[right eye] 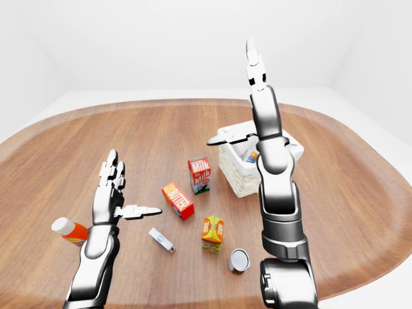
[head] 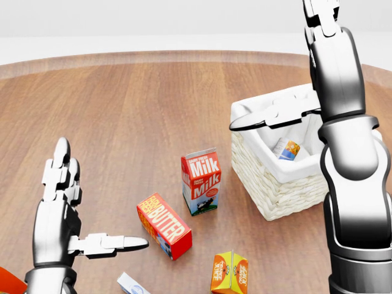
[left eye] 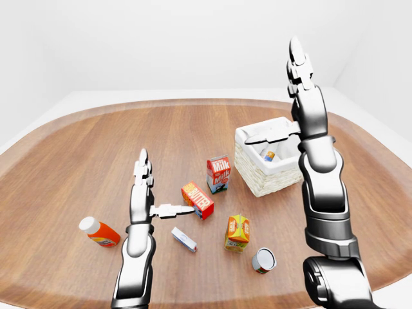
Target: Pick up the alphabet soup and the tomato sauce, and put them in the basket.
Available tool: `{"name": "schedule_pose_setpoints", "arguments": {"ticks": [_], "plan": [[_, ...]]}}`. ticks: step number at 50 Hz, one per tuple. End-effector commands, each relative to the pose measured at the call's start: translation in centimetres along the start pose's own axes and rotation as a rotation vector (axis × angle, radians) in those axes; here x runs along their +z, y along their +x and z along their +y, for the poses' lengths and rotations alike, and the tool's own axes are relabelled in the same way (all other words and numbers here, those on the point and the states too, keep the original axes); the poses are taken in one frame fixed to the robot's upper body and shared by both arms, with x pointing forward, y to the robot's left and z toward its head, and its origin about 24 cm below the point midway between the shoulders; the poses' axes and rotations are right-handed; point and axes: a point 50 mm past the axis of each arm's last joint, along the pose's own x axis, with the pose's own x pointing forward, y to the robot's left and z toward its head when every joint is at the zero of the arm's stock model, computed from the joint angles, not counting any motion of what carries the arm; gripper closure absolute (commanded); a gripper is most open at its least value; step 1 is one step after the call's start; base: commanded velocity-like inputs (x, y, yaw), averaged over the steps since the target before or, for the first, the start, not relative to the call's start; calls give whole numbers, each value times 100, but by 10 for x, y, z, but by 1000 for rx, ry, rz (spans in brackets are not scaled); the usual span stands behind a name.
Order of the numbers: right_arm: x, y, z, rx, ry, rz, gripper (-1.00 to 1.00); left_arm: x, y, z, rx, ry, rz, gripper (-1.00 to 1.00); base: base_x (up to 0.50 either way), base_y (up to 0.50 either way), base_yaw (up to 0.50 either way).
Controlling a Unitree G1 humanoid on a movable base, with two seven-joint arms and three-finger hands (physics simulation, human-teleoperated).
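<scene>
Basket (head: 277, 184): right of milk carton (head: 201, 181), one can (head: 286, 149) inside
Second can (left eye: 263, 260): on surface, near edge, left to fetch
Right hand (left eye: 297, 64): open, raised, empty
Left hand (head: 67, 211): open, empty

Bare white room, wooden table (left eye: 77, 161)

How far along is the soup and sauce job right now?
About halfway, it seems. One can already lies inside the basket; its label is too small to read. Nothing is in hand: the right hand is open above the basket, the left hand open too. A second can is on the table near the orange carton.
</scene>
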Motion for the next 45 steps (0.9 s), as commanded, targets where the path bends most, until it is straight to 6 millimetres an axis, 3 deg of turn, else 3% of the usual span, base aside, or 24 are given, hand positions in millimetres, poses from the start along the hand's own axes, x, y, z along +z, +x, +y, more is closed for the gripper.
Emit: {"name": "schedule_pose_setpoints", "arguments": {"ticks": [1,19,28,45], "plan": [[8,-20,0,-3,3,-36,-100,2,-1,3,8,-20,-9,-100,0,0,0],[38,-46,-1,8,-12,-149,-100,3,-1,3,8,-18,-13,-100,0,0,0],[30,-59,0,9,-1,-103,-100,1,-1,3,8,-17,-4,-100,0,0,0],[34,-85,1,13,27,-87,-100,1,-1,3,8,-18,-4,-100,0,0,0]]}}
